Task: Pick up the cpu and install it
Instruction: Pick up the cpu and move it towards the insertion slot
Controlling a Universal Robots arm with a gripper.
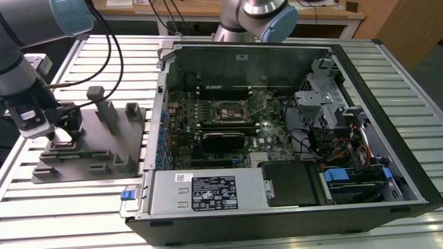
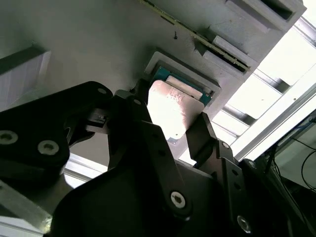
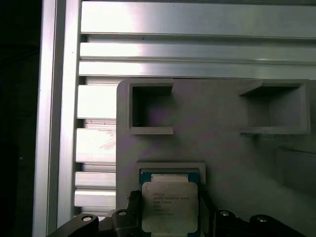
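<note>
gripper (image 1: pixel 64 128) is sitting low over the tray (image 1: pixel 104 167) at the exterior view's left, well apart from the case (image 1: pixel 387 129); cpu (image 3: pixel 169 206) is lying at the tray's recess (image 3: pixel 170 168), silver top facing the first wrist camera; fingers (image 2: pixel 203 131) are drawn in narrow, one on each of two opposite cpu edges, and appear to be pressing on them; I'm reading that as a grip, with nothing else held.

Risks: the hold is on thin edges only, so the cpu could be twisting or slipping out if the pads are sitting uneven; in the second wrist view the cpu is looking slightly skewed against the recess, which would be making that worse; a corner catching the recess wall would be cocking it; a tilted or dropped cpu arriving at the socket (image 1: pixel 231 110) would be risking damaged contacts; the socket is sitting deep inside the case, so clearance there is looking tight.

Hard to make out: whether the cpu is seated in the recess or already raised a little; how much pad is actually bearing on the edges, since the gripper body is covering the near side; whether the socket's frame is standing open is too small to tell.
</note>
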